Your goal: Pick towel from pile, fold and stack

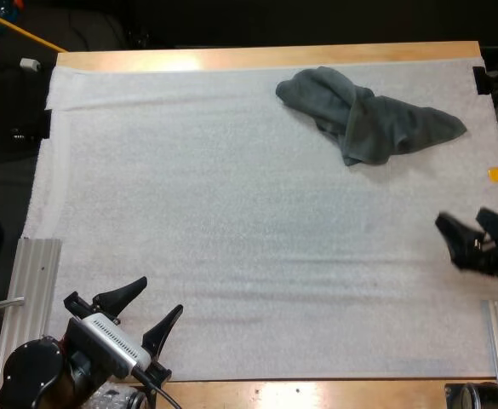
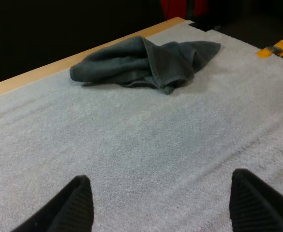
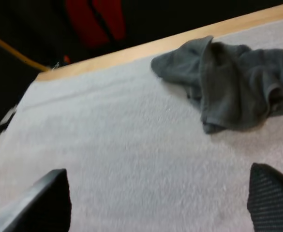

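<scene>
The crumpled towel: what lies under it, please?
The crumpled towel lies on the white mat, near its far edge. Its folds cover the patch of mat beneath, so whether anything is hidden there cannot be seen.

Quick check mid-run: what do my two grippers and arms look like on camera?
Both are black. The left gripper has two tapered, pointed black fingers on a black arm with a rounded joint; the right gripper looks the same. Up close the finger pads show fine ribbing.
</scene>
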